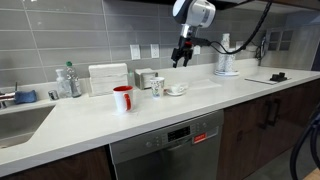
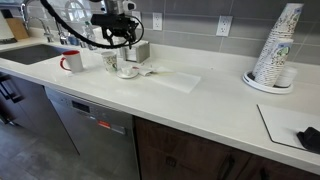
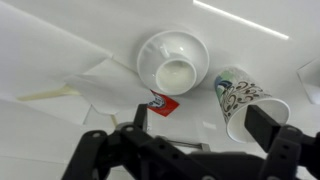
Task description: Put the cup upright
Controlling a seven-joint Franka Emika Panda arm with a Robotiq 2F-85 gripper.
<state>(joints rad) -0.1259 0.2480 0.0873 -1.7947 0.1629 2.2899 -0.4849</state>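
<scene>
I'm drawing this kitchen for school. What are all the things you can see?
counter: one, white, long, across the view
sink: one, pale, set into the counter
bottles: two, clear, beside the sink
mug: one, white, red inside, on the counter nearer the sink
dish: one, white, on the counter
cup: one, pale with dark pattern, beside the dish
paper cups: two stacks, patterned, counter's far end
dishwasher: one, grey, under the counter
robot arm: one, white and black, above dish and cup, jaws open

Dish (image 3: 173, 62) just beside cup (image 3: 243, 98)
</scene>
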